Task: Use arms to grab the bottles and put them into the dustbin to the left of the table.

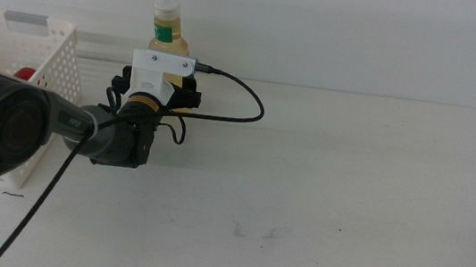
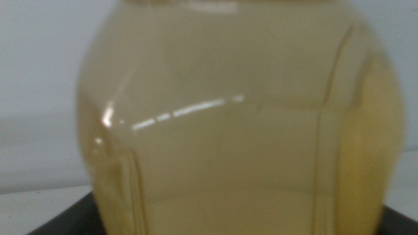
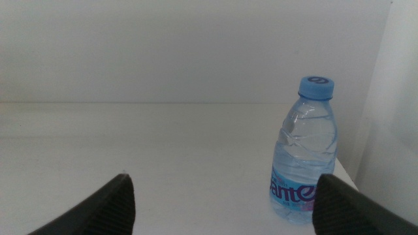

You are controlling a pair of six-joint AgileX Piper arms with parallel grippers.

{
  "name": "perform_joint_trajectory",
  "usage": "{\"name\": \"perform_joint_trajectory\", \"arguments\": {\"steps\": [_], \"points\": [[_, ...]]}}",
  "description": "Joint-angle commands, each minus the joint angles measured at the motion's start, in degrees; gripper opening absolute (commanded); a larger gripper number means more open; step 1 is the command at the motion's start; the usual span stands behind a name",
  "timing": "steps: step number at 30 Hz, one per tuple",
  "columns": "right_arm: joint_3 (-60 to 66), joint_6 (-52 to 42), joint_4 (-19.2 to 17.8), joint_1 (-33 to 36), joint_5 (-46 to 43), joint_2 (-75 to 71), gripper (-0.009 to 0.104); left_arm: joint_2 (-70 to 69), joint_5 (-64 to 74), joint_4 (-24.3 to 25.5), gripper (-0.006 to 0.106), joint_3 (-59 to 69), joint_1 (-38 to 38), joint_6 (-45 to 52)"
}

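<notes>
Yellow-liquid bottle (image 1: 166, 28) upright beside dustbin (image 1: 43, 66); water bottle (image 3: 304, 151) upright.

1. The clear, glossy plastic bottle of yellow liquid (image 2: 241, 124) shows bright streaks of reflected light.
2. The transparent, crinkled plastic water bottle (image 3: 304, 153) has a smooth blue cap.
3. The white perforated plastic basket (image 1: 45, 49) looks matt.
4. The smooth white table (image 1: 331, 180) bears faint scuffs.
5. The left gripper's white boxy casing (image 1: 160, 73) looks like hard plastic.

White table (image 1: 348, 191), faint dark scuffs near front-centre. On it: white perforated dustbin (image 1: 44, 58) at far left w/ grey tab on rim; yellow-liquid bottle (image 1: 167, 31), white cap, upright near back edge; water bottle (image 3: 304, 153), blue cap + label, upright at far right edge.
</notes>
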Motion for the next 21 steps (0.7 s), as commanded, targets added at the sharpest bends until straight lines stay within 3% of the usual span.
{"name": "perform_joint_trajectory", "arguments": {"steps": [1,6,9,11,17,18,21], "points": [[0.2,-0.1,-0.6,-0.3,-0.6,-0.2,0.093,1.6,-0.2,-0.1,0.094,-1.6,0.6,-0.5],[0.2,-0.1,-0.6,-0.3,-0.6,-0.2,0.093,3.5,-1.5,0.0,0.093,-3.0,0.7,-0.6],[0.2,-0.1,-0.6,-0.3,-0.6,-0.2,0.093,3.9,-4.6,-1.2,0.085,-3.0,0.8,-0.6],[0.2,-0.1,-0.6,-0.3,-0.6,-0.2,0.093,3.4,-5.3,-3.0,0.071,-2.7,0.8,-0.9],[0.2,-0.1,-0.6,-0.3,-0.6,-0.2,0.093,-7.7,-3.2,-5.2,0.005,7.2,-1.0,3.5],[0.2,-0.1,-0.6,-0.3,-0.6,-0.2,0.093,-11.1,-0.5,-6.3,-0.002,9.9,-1.5,6.4],[0.2,-0.1,-0.6,-0.3,-0.6,-0.2,0.093,-21.5,12.1,-12.8,-0.002,15.3,-3.2,14.8]]}}
